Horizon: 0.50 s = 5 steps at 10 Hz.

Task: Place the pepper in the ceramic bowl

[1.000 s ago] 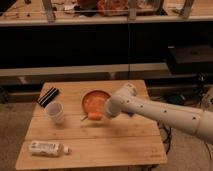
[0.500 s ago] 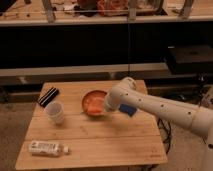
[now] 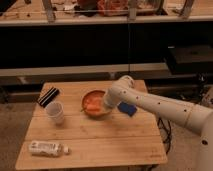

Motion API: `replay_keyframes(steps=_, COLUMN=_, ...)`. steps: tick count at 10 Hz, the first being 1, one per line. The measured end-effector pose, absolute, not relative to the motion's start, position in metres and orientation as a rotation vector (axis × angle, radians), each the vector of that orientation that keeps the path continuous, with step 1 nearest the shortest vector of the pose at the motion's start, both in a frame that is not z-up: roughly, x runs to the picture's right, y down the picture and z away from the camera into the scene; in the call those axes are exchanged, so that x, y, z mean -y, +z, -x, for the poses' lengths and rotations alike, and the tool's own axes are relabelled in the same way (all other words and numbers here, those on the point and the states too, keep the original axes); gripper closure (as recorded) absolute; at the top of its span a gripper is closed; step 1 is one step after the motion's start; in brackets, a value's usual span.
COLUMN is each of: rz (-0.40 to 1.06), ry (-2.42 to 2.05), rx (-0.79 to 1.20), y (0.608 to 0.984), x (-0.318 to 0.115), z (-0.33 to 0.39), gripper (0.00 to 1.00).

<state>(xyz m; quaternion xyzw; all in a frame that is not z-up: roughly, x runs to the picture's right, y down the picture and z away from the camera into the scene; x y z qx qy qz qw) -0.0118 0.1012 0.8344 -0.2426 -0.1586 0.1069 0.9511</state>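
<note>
The round orange-brown ceramic bowl [image 3: 90, 98] sits on the wooden table [image 3: 100, 137], near its back middle. My gripper [image 3: 105, 105] is at the end of the white arm, low over the bowl's right side. The slender orange pepper [image 3: 91, 106] shows as a lighter orange shape inside the bowl, just left of the gripper. I cannot tell whether the gripper still touches it.
A translucent white cup [image 3: 55, 112] stands left of the bowl. A black striped object [image 3: 48, 96] lies at the back left. A white labelled bottle [image 3: 47, 148] lies at the front left. A blue object [image 3: 127, 108] lies right of the bowl, under the arm.
The gripper carried the pepper from the bowl's front edge up over the bowl, and now sits at the bowl's right side. The arm has swung back.
</note>
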Motion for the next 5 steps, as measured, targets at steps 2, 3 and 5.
replay_keyframes(steps=2, rz=0.494, ry=0.225, rx=0.322, y=0.8375, x=-0.0983, z=0.0121, gripper=0.94)
replay_keyframes(steps=3, rz=0.494, ry=0.225, rx=0.323, y=0.8384, x=-0.0969, z=0.0148, gripper=0.94)
replay_keyframes(steps=5, rz=0.497, ry=0.23, rx=0.321, y=0.8407, x=-0.0949, z=0.0163, gripper=0.94)
